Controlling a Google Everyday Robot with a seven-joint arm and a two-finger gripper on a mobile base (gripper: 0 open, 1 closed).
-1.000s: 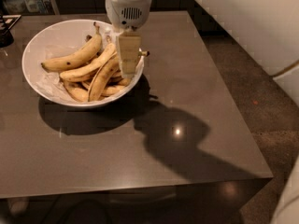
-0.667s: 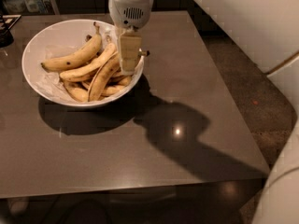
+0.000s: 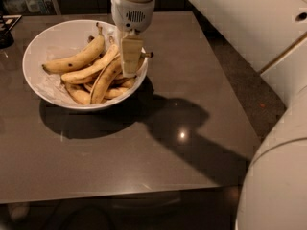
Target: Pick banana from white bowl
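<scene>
The white bowl (image 3: 53, 37) stands on the dark table at the back left and holds several bananas. The banana (image 3: 106, 78), long with a greenish-brown edge, lies slanted in the middle of the pile. A paler spotted banana (image 3: 76, 59) lies above it. My gripper (image 3: 130, 56) hangs straight down from its white wrist (image 3: 134, 8) into the right side of the bowl, among the upper ends of the bananas. It hides what it touches. A dark stem tip (image 3: 148, 54) sticks out just to its right.
The dark brown table (image 3: 158, 157) runs forward and right of the bowl, with its front edge near the bottom. My white arm body (image 3: 273, 176) fills the right side. Dark objects (image 3: 5, 30) sit at the far left edge.
The gripper stays at the bowl's right side with almost no shift. The white arm body at the lower right takes up more of the view.
</scene>
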